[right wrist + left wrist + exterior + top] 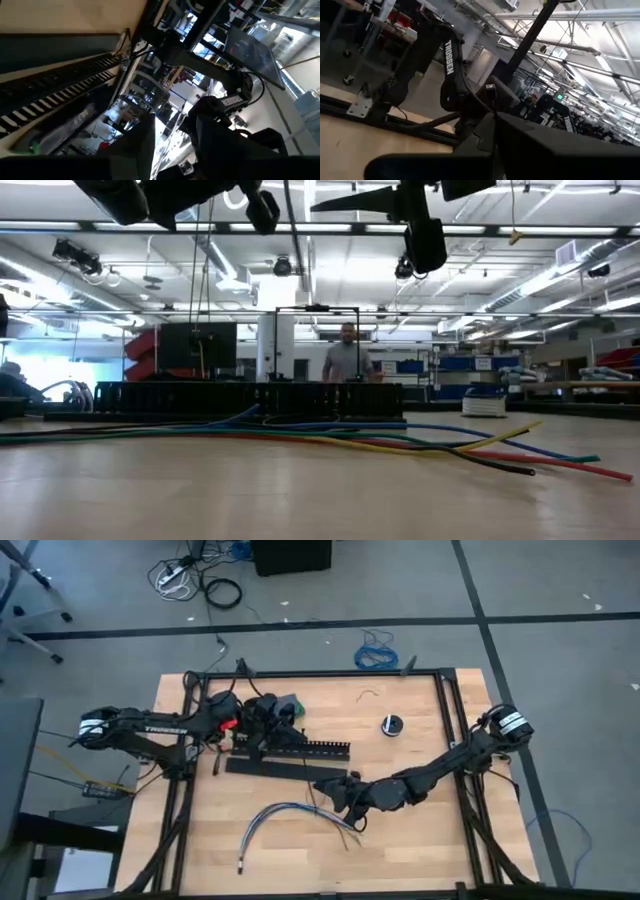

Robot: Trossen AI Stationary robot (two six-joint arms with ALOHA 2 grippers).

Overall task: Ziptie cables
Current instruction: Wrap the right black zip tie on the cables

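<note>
The cables [285, 815] lie in a loose curve on the wooden table, their splayed ends [345, 832] toward the middle. In the low view they show as coloured strands [400, 438] flat on the tabletop. My right gripper [335, 790] hovers just beyond those splayed ends, open [170, 145], holding nothing. My left gripper [272, 712] is at the far left, over the left end of the black slotted channel [290, 755]. It is shut on a thin black ziptie [494, 120]. Both grippers hang well above the table in the low view. My left gripper pinches the ziptie's strip [495, 132] between its two shut fingers. The strip runs straight out past the fingertips and ends in a small head [490, 87] at its free end. It is clear of the table.
The black slotted channel lies just left of the table's middle, level with the arms. A small black round object [390, 725] and a curled wire scrap [370, 693] sit at the far right. A black frame [440, 680] rims the table. A person [347, 355] stands in the room beyond.
</note>
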